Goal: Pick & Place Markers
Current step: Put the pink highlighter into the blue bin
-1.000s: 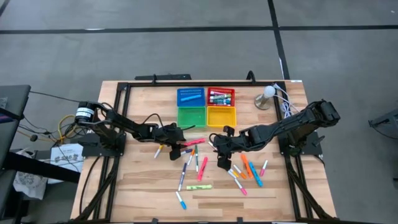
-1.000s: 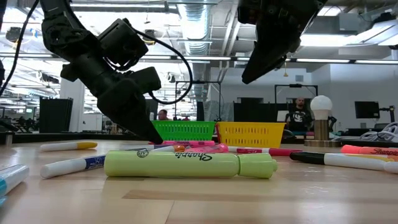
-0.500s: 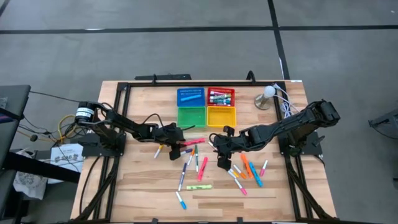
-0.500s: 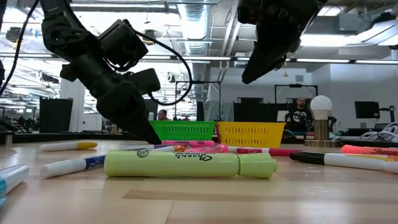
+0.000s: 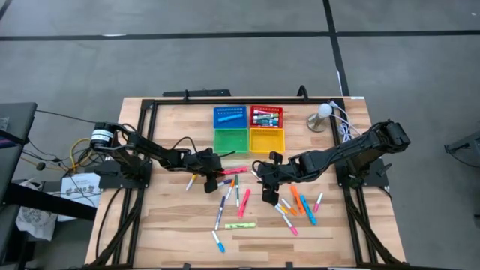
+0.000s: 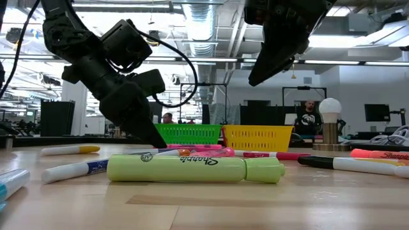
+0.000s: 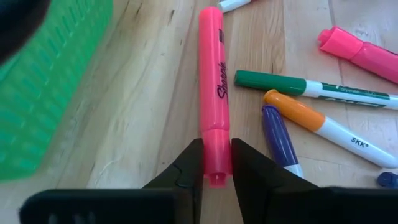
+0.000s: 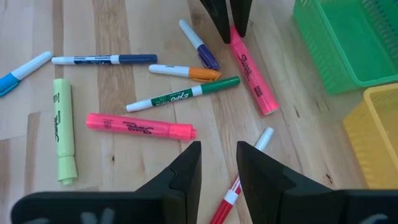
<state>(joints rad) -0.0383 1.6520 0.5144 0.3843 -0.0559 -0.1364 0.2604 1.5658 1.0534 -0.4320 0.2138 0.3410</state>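
Note:
Loose markers in many colours lie across the table's middle (image 5: 247, 202). A pink highlighter (image 5: 234, 172) lies flat just in front of the green tray (image 5: 231, 139), and my left gripper (image 7: 216, 163) is shut on its end. In the low view the left gripper (image 6: 150, 137) reaches down to the tabletop. My right gripper (image 8: 217, 168) hovers open above the markers, high off the table (image 6: 255, 76), with nothing between its fingers. Under it lie another pink highlighter (image 8: 140, 127) and a yellow-green one (image 8: 62, 127). My left gripper pinches the pink highlighter's end nearest to it (image 7: 216, 149) between its two fingers, one on each side. The fingers slant down from the table's left and point along the highlighter. It lies flat on the wood, its far end toward the table's right.
Blue (image 5: 229, 117), red (image 5: 266, 117), green and yellow (image 5: 267, 139) trays stand in a square at the table's far middle; the red one holds markers. A white bulb-shaped thing (image 5: 322, 112) and cables sit at the far right. A purple-capped marker (image 7: 280, 134) lies close beside the left fingers.
My left gripper has stayed in place while its fingers have drawn together on the pink highlighter's end. The highlighter has not moved from its place on the table.

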